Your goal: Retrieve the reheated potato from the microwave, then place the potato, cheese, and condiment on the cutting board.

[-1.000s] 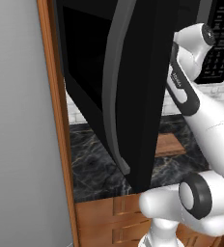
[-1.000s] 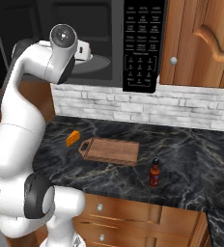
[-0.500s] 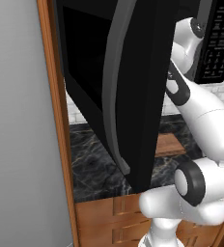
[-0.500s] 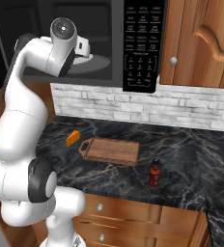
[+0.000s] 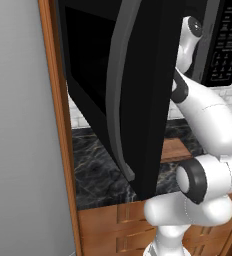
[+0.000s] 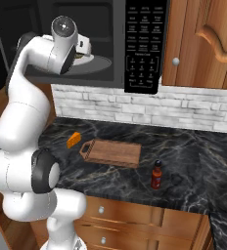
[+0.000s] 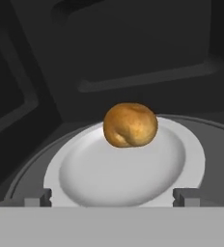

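Note:
The black microwave [image 6: 144,44] hangs open, its door [image 5: 138,100] swung out to the left. Inside, the brown potato [image 7: 130,124] rests on a white plate [image 7: 70,171] on the turntable. My gripper [image 7: 112,198] is open in the cavity, just short of the plate, with the potato ahead between the two fingertips [image 7: 186,195] and untouched. From the right base view, my gripper [image 6: 85,49] sits over the plate [image 6: 100,60]. On the counter lie the orange cheese [image 6: 74,139], the wooden cutting board [image 6: 113,152] and the red condiment [image 6: 157,175].
The open door blocks most of the left base view, with a grey wall [image 5: 18,150] to its left. A white brick backsplash [image 6: 149,110] runs behind the dark marble counter [image 6: 203,166]. Wooden cabinets [image 6: 203,44] hang to the right of the microwave.
The arm has stretched forward and carried the open hand deeper into the microwave toward the plate. Nothing on the counter has moved.

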